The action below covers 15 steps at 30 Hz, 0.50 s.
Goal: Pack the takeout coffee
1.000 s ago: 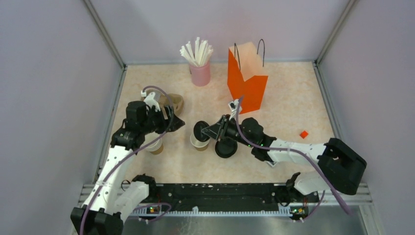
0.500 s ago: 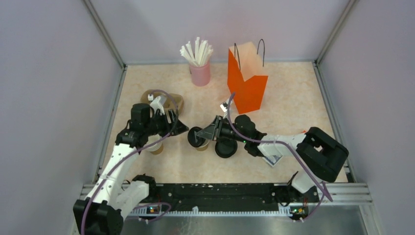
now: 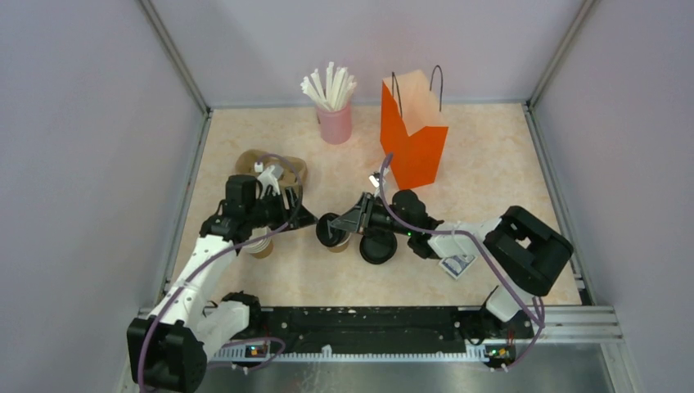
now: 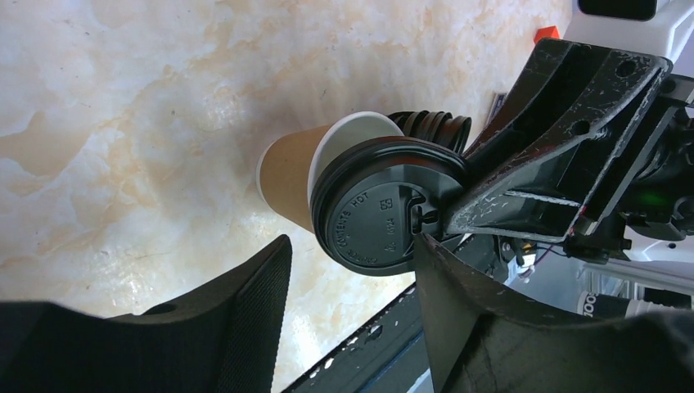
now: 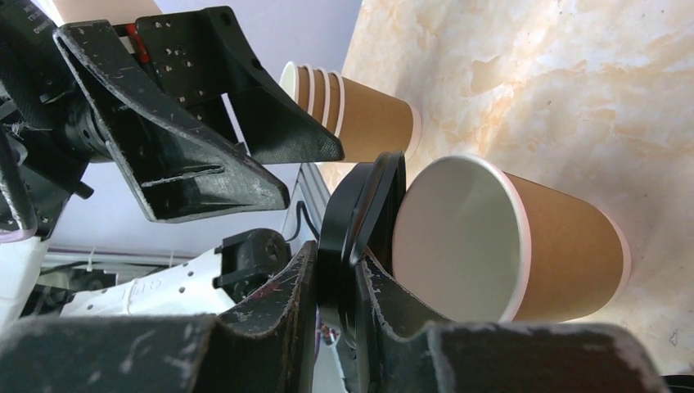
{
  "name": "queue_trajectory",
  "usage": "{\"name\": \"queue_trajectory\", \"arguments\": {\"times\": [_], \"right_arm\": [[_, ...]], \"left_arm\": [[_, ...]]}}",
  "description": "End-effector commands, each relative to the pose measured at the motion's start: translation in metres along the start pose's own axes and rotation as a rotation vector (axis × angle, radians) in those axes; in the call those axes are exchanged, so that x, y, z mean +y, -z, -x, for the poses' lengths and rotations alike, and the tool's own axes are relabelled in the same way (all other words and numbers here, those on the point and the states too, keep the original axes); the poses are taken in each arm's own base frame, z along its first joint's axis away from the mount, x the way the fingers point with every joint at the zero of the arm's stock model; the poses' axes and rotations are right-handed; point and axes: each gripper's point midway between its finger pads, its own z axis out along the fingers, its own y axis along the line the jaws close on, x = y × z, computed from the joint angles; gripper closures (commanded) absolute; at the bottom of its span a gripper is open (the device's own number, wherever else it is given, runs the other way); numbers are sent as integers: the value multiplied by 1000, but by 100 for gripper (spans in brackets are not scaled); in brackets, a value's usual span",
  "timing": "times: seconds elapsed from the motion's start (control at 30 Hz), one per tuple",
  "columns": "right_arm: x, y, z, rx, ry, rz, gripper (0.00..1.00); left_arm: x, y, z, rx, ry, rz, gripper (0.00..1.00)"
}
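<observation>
No takeout coffee with its lid on is in view. A lidless brown paper cup (image 3: 339, 242) (image 5: 507, 237) (image 4: 286, 176), white inside, stands mid-table. My right gripper (image 3: 342, 224) (image 5: 335, 254) is shut on the edge of a black sip lid (image 3: 329, 230) (image 5: 360, 213) (image 4: 380, 209). It holds the lid tilted against the cup's rim, unseated. My left gripper (image 3: 299, 218) (image 4: 352, 246) is open just left of the cup. Its fingers (image 4: 245, 311) flank the lid's near side, with nothing held between them.
An orange paper bag (image 3: 413, 135) stands open at the back, with a pink holder of white straws (image 3: 335, 123) to its left. A stack of brown cups (image 3: 262, 246) (image 5: 352, 110) sits under my left arm. Black lids (image 3: 378, 247) lie stacked right of the cup. A brown carrier (image 3: 274, 168) lies behind.
My right gripper has brought the lid down and left against the cup's rim. My left gripper has moved right, closer to the cup, and its jaws have narrowed a little.
</observation>
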Motion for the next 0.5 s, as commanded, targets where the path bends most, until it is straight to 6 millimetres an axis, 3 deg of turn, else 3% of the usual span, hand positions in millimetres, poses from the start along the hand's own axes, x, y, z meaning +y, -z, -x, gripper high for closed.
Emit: {"name": "queue_trajectory", "arguments": {"times": [0.0,0.47], "right_arm": [[16,-5,11,-16,12,69,87],[4,-5,16,-20,-9,45,82]], "left_arm": [[-2,-7,-1,6,-9,-50,39],[3,-19,-9,41,18,-64,43]]}}
